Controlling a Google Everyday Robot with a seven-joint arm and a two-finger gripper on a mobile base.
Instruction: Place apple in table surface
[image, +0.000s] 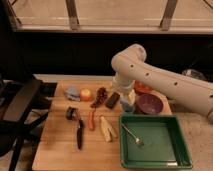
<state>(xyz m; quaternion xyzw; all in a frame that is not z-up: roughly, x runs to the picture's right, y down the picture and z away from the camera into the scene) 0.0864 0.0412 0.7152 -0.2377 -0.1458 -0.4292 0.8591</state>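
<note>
In the camera view, the white arm (165, 85) is seen reaching in from the right, bent downward at the elbow. The gripper (123, 96) is held just beyond the green tray (150, 118) at its far-left corner, and whether it is gripping anything cannot be told. The apple (86, 94) is found on the table surface (55, 147) — left of and beyond the tray.

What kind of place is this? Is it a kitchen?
Probably a robot test room set up like a kitchen. A wooden table surface holds an apple, a carrot and a green tray. The robot's gripper hangs high over the table's back, beside the purple bowl.
</note>
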